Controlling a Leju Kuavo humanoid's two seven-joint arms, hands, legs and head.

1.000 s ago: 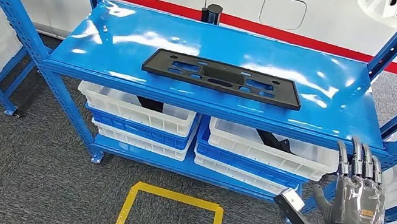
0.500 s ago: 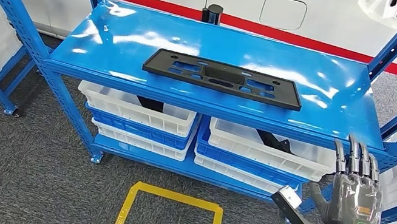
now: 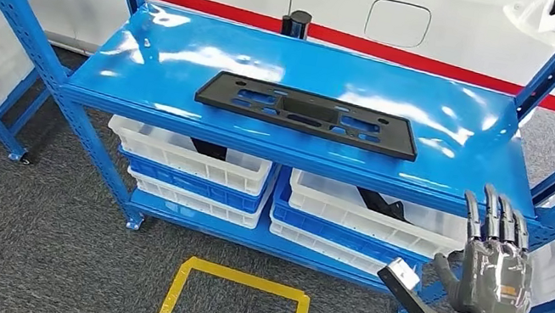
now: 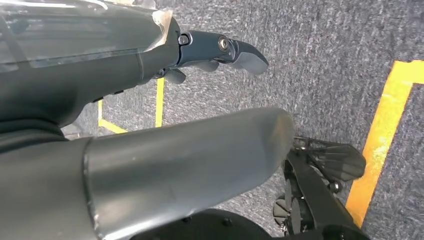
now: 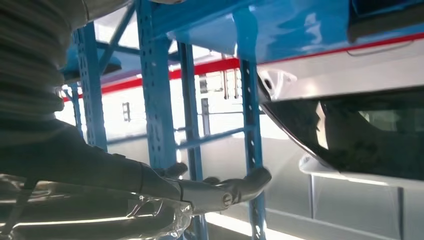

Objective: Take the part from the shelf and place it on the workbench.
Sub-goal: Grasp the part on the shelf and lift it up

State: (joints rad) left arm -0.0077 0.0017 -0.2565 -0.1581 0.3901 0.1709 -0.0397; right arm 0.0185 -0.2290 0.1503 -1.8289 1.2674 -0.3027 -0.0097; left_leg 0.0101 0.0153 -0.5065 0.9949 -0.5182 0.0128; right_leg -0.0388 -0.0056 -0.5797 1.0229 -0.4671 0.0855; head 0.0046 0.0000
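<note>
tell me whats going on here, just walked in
A humanoid robot stands facing a blue shelf with a flat black part lying untouched on its top level. The right hand is raised off the shelf's front right corner, fingers straight and apart, holding nothing. The left hand hangs low over the grey carpet, also holding nothing. White and blue bins sit on the level below.
</note>
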